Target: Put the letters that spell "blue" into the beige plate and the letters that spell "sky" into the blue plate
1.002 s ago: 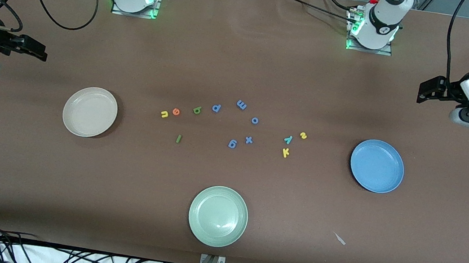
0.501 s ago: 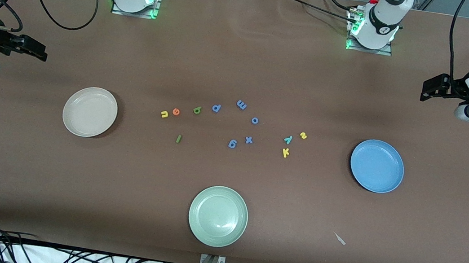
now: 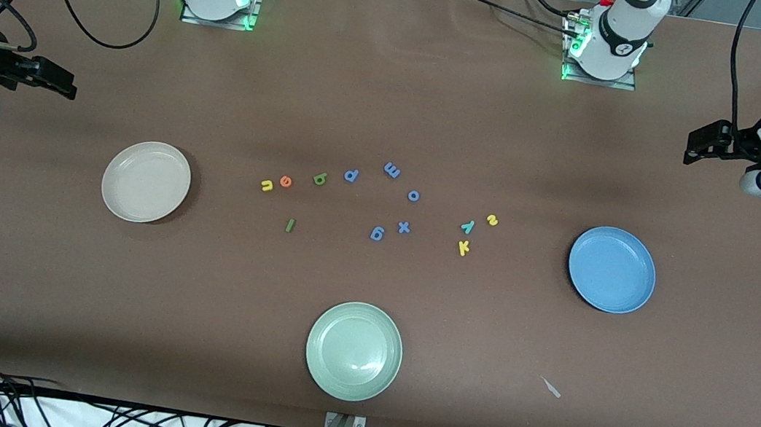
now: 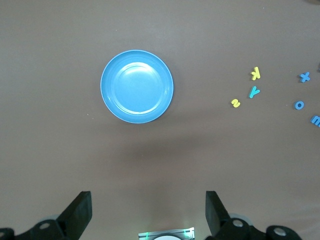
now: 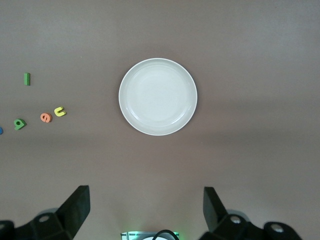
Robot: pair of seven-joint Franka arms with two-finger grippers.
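Observation:
The beige plate [image 3: 146, 181] [image 5: 158, 96] lies bare toward the right arm's end. Beside it lie the yellow u [image 3: 267, 185], orange e [image 3: 286, 181], light green b [image 3: 320, 178] and dark green l [image 3: 290, 225]. The blue plate [image 3: 612, 269] [image 4: 137, 86] lies bare toward the left arm's end, with the yellow s [image 3: 493, 220], teal y [image 3: 468, 226] and yellow k [image 3: 463, 247] beside it. My right gripper [image 3: 59, 83] [image 5: 146, 207] hangs open and holds nothing, up over the table beside the beige plate. My left gripper [image 3: 696, 146] [image 4: 148, 210] hangs open and holds nothing, up over the table beside the blue plate.
Several blue-violet letters [image 3: 392, 169] lie in the middle between the two letter groups. A pale green plate [image 3: 353, 350] sits near the table's front edge. A small pale scrap [image 3: 552, 388] lies on the brown cloth nearer the camera than the blue plate.
The left arm's wrist has drawn slightly toward its end of the table. The right arm, the letters and the plates have not moved.

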